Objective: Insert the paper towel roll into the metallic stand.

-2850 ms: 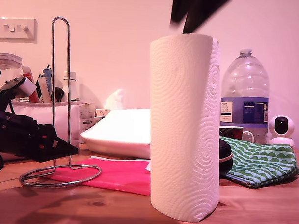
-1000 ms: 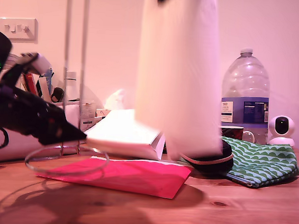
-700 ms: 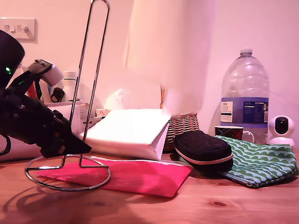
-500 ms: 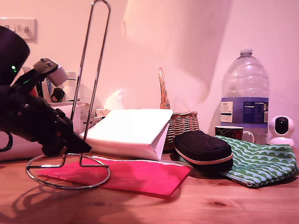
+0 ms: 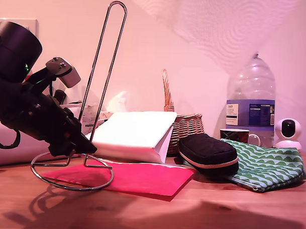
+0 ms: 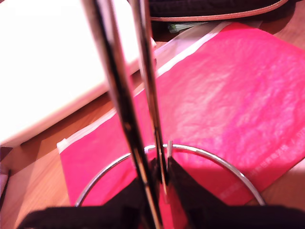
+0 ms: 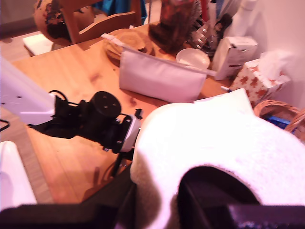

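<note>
My first gripper (image 6: 161, 183) is clamped on the metallic stand (image 5: 96, 92), its jaws pinching the base of the upright loop right where it meets the ring. In the exterior view that's at the lower left of the frame, with the black arm reaching in from the left edge. The stand is tilted: the top of the loop leans toward the exterior view's right, and the ring base sits partly over the pink envelope (image 5: 135, 176) on the wooden table (image 5: 230, 212).

The paper towel roll (image 5: 221, 26) is way up at the top of the exterior view, right of centre, blurry and cropped by the top edge, well above everything on the table. My second gripper (image 7: 157, 205) has it, pinching the wall of the roll with one finger inside the hollow core and one outside.

Rest of the clutter in the exterior view: a flat white package (image 5: 129, 136) in the middle, a wicker basket (image 5: 185, 128) behind it, a black pouch (image 5: 208, 152), a green patterned cloth (image 5: 269, 166), a big water bottle (image 5: 250, 103) and a little white camera (image 5: 288, 133) at the right edge.
</note>
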{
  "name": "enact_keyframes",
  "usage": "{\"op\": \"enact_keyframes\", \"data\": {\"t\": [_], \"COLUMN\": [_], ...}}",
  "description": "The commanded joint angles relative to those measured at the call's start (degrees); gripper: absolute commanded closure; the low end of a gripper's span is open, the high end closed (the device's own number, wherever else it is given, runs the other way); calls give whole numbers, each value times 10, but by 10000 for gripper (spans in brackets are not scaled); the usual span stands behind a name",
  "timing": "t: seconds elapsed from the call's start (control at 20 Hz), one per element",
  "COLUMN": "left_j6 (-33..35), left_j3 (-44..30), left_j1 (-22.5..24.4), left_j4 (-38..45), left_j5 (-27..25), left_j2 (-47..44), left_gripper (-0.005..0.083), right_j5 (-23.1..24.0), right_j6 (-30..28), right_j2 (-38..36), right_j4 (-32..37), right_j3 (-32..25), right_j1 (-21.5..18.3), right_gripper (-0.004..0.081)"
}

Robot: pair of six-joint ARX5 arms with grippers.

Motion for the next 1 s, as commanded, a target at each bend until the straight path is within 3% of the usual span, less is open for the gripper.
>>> {"op": "enact_keyframes", "data": {"t": [0.0,0.45,0.95], "left_j6": [11,24,24], "left_j3": [-6,-6,-6], "left_j1": [-1,-11,-33], "left_j4": [-9,-11,-16], "left_j5": [-6,-22,-21], "left_j2": [1,-47,-125], "left_gripper": [797,797,797], "right_j5": [-2,-35,-41], "right_j6": [1,5,18], "right_j2": [4,44,68], "right_j4": [7,3,2], "right_j3": [5,4,3], "right_j1": [5,7,11], "right_gripper": [783,783,783]}}
